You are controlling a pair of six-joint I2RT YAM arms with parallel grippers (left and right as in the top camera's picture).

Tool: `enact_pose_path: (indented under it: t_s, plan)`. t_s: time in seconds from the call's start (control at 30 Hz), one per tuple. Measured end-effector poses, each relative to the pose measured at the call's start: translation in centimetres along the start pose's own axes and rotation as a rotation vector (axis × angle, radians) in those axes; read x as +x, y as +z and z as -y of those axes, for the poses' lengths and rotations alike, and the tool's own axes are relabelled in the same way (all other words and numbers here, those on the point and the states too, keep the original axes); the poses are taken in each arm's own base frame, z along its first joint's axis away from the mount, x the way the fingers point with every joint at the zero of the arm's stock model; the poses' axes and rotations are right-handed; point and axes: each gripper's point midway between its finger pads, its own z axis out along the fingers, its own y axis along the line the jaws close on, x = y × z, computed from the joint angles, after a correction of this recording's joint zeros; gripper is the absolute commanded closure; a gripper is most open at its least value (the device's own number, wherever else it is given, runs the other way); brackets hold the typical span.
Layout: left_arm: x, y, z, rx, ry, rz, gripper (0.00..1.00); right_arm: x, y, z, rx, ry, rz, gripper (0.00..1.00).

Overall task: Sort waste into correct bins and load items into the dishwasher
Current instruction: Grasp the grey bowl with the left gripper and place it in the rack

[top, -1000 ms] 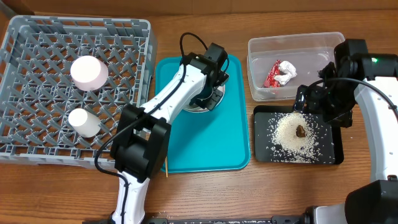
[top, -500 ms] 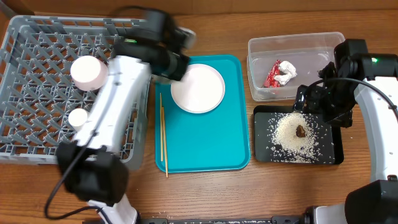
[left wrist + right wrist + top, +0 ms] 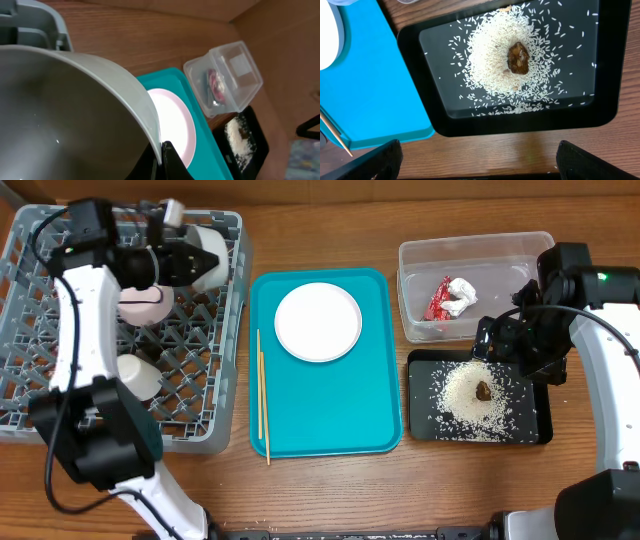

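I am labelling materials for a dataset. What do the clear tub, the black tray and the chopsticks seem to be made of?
Clear tub: likely plastic, transparent and glossy; the wrapper shows through its wall.
Black tray: probably plastic, smooth, with soft highlights on its rim.
Chopsticks: apparently wood or bamboo, matte, pale tan.

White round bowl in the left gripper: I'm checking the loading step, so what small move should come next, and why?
Probably lower the white round bowl onto the grey lattice dish rack and open the left gripper: the bowl hangs tilted, clamped by its rim, over the rack.
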Motion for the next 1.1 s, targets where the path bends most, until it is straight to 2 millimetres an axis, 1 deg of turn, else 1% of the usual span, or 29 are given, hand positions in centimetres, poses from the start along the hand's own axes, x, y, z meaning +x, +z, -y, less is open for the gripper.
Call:
enact_pose_path:
  t_s: [0.1,0.2,0.27,0.3,0.37,0.4,0.47,0.5,0.53,0.6,0.83,0.93,1.0,1.1]
  plan:
    - [0.0,0.0,-2.4,0.07,-0.04,0.041,0.96,0.0,0.0,0.0,0.0,0.0,0.001,0.0]
    - [0.2,-0.2,-4.4,0.127,-0.074,0.078,0.96,0.0,0.0,0.0,0.0,0.001,0.001,0.0]
    - [0.2,-0.6,-5.2,0.156,-0.092,0.101,0.89,0.0,0.0,0.0,0.0,0.001,0.0,0.0]
    - [0.2,-1.0,-5.5,0.166,-0.102,0.112,0.83,0.0,0.0,0.0,-0.001,0.001,0.001,0.0]
    - [0.4,-1.6,-6.1,0.168,-0.134,0.121,0.66,0.0,0.0,0.0,0.0,0.001,0.001,0.0]
    - [0.6,-2.0,-6.4,0.167,-0.148,0.126,0.52,0.0,0.0,0.0,0.0,0.0,0.002,0.0]
    - [0.8,-2.6,-7.0,0.161,-0.175,0.131,0.39,0.0,0.0,0.0,0.0,0.0,0.002,0.0]
    - [1.0,-3.0,-7.4,0.157,-0.194,0.134,0.27,0.0,0.0,0.0,0.0,0.0,0.002,0.0]
    - [1.1,-3.3,-7.6,0.154,-0.209,0.135,0.17,0.0,0.0,0.0,0.0,0.0,0.001,0.0]
    - [1.6,-4.0,-8.0,0.149,-0.248,0.137,0.0,0.0,0.0,0.0,0.0,0.0,0.001,0.0]
    - [3.0,-6.0,-8.8,0.133,-0.367,0.133,0.0,0.0,0.0,0.0,-0.001,0.0,0.001,0.0]
    - [3.7,-6.5,-8.8,0.074,-0.39,0.101,0.0,0.0,0.0,0.0,-0.001,0.0,0.001,0.0]
    - [4.1,-6.8,-8.2,-0.002,-0.381,0.058,0.0,0.0,0.0,0.0,0.0,0.001,0.001,0.0]
    - [3.6,-7.5,-5.9,-0.132,-0.301,0.007,0.0,0.0,0.0,0.0,0.0,0.001,-0.001,0.0]
